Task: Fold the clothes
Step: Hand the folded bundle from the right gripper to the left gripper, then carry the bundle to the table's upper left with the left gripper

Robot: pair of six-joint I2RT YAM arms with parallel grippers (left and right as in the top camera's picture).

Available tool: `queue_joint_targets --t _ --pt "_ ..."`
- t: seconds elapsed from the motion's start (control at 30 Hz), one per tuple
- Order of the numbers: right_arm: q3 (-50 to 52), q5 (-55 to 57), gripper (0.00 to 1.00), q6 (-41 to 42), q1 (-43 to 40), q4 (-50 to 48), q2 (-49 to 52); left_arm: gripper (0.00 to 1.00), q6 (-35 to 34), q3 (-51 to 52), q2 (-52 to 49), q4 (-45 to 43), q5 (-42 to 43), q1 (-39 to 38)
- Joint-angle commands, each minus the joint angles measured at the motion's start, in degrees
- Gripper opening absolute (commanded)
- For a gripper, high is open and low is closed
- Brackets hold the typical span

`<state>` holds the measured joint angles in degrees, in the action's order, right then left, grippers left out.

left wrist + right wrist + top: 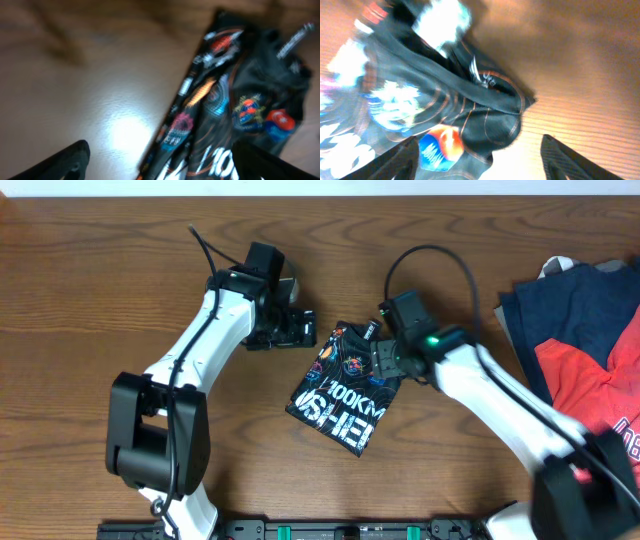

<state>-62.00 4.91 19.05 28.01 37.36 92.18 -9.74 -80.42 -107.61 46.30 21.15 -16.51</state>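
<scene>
The black jersey (345, 390) with orange contour lines, colourful logos and white lettering lies folded into a small packet in the middle of the wooden table. My left gripper (298, 328) is open just left of its upper corner. In the left wrist view the jersey (235, 100) lies partly between the spread fingers (165, 162). My right gripper (382, 360) is open over the jersey's upper right edge. The right wrist view shows the jersey's hem (470, 110) between the wide fingers (480, 160), which hold nothing.
A heap of other clothes, navy (575, 300) and red (595, 375), lies at the table's right edge. A black rail (350, 530) runs along the front edge.
</scene>
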Motion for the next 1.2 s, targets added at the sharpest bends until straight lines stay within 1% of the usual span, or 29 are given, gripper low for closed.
queue_joint_targets --t 0.0,0.13,0.2,0.27,0.37,0.43,0.5,0.6,0.67,0.73,0.8,0.83,0.93,1.03,1.17 --pt "-1.01 1.31 0.79 0.17 0.02 1.51 -8.17 0.93 7.72 -0.15 -2.71 -2.21 6.27 0.04" --pt "-1.01 1.31 0.8 0.17 0.02 4.83 -15.1 0.95 10.12 -0.15 -5.97 -5.57 7.45 -0.02" --pt "-1.01 1.31 0.8 0.17 0.02 6.6 -17.79 0.95 11.67 -0.15 -7.65 -7.04 9.53 -0.17" --pt "-1.01 1.31 0.81 0.17 0.02 8.24 -20.04 0.95 12.11 -0.15 -9.33 -8.55 11.34 -0.55" --pt "-1.01 1.33 0.81 0.17 0.02 10.23 -22.6 0.94 12.09 -0.15 -11.61 -10.08 11.54 -1.75" --pt "-1.01 1.33 0.82 0.17 0.02 10.97 -23.56 0.93 12.11 -0.15 -13.03 -10.49 11.98 -2.99" --pt "-1.01 1.6 0.82 0.17 0.02 11.47 -24.02 0.89 12.13 -0.15 -14.01 -10.71 12.44 -4.55" --pt "-1.01 2.62 0.82 0.17 0.0 12.04 -24.02 0.78 12.68 -0.15 -14.82 -10.86 12.52 -6.88" --pt "-1.01 2.62 0.82 0.2 0.02 12.15 -24.02 0.67 12.72 -0.15 -14.84 -11.1 12.22 -8.17" --pt "-1.01 2.62 0.82 0.2 0.02 12.15 -24.04 0.43 12.52 -0.15 -14.84 -11.8 10.67 -8.9" --pt "-1.01 2.62 0.82 0.2 0.02 12.17 -24.04 0.15 12.04 -0.15 -14.84 -12.28 8.26 -8.96" --pt "-1.01 2.6 0.81 0.2 0.02 12.22 -24.04 0.06 12.02 -0.15 -14.84 -12.39 6.82 -8.87" --pt "-1.01 2.6 0.81 0.2 0.02 12.55 -24.04 0.06 8.81 -0.17 -14.36 -12.55 -1.44 -7.56" --pt "-1.01 2.6 0.81 0.2 0.02 12.85 -24.04 0.06 3.08 -0.17 -12.87 -12.55 -10.36 -3.98" --pt "-1.01 2.6 0.81 0.2 0.02 13.46 -24.04 0.06 -0.81 -0.68 -10.08 -12.61 -12.72 4.48"
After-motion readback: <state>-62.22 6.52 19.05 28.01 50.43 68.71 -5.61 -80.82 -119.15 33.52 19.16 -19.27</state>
